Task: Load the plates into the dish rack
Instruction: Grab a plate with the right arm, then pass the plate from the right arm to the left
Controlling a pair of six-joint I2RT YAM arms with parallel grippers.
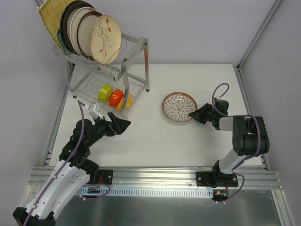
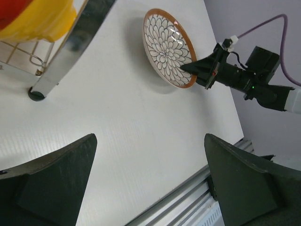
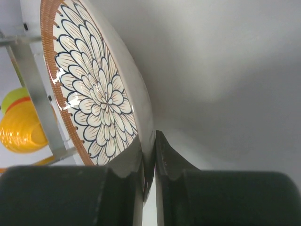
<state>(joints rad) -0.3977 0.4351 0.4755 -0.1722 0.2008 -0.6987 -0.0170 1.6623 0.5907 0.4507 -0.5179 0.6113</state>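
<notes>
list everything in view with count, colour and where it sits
racked plates: about five, yellow woven, teal, dark-rimmed cream, cream floral; upright in the upper tier of the dish rack
petal plate: one, white with dark petal pattern and orange-brown rim; right of centre on the table, rim gripped
bowls: three, green, orange, yellow; lower tier of the rack
dish rack: one, silver wire; far left corner of the table
table: one, white
left end effector: one, black; open, near the front of the rack, holding nothing
right end effector: one, black; shut on the petal plate's rim
</notes>
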